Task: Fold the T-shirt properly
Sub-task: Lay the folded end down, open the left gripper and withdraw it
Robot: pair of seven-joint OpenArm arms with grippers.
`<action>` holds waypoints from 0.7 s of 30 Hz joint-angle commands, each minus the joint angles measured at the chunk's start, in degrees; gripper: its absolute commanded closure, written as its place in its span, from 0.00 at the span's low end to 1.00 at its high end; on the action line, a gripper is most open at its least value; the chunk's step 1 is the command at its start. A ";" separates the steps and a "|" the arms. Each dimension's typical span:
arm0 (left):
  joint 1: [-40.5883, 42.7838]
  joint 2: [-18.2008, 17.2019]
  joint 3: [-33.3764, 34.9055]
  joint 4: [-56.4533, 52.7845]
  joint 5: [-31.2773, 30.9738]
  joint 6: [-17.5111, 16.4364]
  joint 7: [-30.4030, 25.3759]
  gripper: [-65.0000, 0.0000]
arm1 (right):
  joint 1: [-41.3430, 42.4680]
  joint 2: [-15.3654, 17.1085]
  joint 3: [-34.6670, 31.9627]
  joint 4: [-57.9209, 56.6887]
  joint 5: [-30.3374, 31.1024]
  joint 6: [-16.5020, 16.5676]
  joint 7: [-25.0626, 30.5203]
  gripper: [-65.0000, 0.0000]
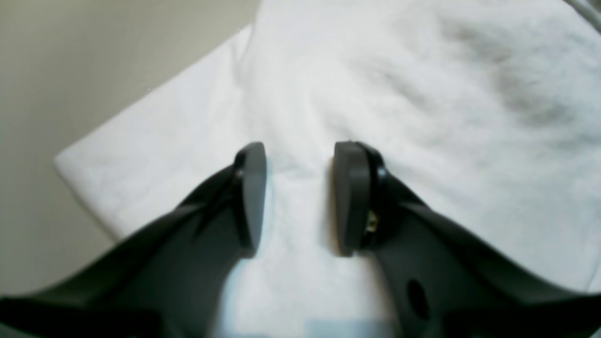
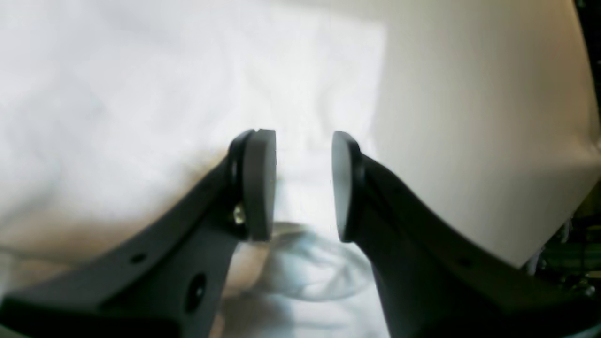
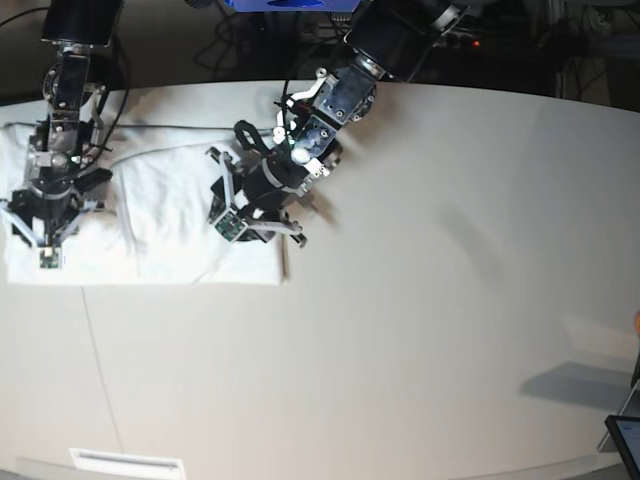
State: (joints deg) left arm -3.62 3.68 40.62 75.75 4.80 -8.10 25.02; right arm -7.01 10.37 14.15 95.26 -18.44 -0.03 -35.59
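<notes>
The T-shirt (image 3: pixel 170 200) lies plain white side up as a folded, rumpled rectangle at the left end of the table; no print shows. My left gripper (image 3: pixel 240 222) hangs over its right part, near the bottom right corner. In the left wrist view the left gripper (image 1: pixel 300 197) is open, its pads apart just above the T-shirt (image 1: pixel 422 94) with nothing pinched. My right gripper (image 3: pixel 45 232) stands over the shirt's left edge. The right wrist view shows the right gripper (image 2: pixel 303 183) open too, above the T-shirt (image 2: pixel 117 94) near its edge.
The cream table (image 3: pixel 420 300) stretches right of the shirt. Cables and equipment crowd the dark back edge (image 3: pixel 500 40). A tablet corner (image 3: pixel 625 440) sits at the bottom right. The table's edge (image 2: pixel 540 234) drops off to the right in the right wrist view.
</notes>
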 commanded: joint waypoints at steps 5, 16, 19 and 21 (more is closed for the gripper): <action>0.85 -2.50 -4.71 0.17 4.21 0.67 6.94 0.63 | 0.81 0.93 0.48 3.95 -0.60 -0.54 0.65 0.69; 1.99 -11.29 -6.56 6.50 3.77 0.67 8.26 0.63 | 3.36 0.57 12.70 4.12 6.96 15.20 -5.42 0.69; 3.05 -12.43 -8.84 8.61 3.77 0.67 8.26 0.63 | 4.32 1.45 17.63 4.12 16.46 26.36 -11.75 0.69; 3.57 -12.43 -11.30 10.28 3.86 0.67 8.26 0.63 | 4.85 2.77 19.56 4.12 21.21 31.64 -15.79 0.69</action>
State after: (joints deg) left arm -0.21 -8.03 29.61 86.08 7.29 -7.46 29.10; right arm -2.98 12.14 33.34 98.26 2.55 31.77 -52.66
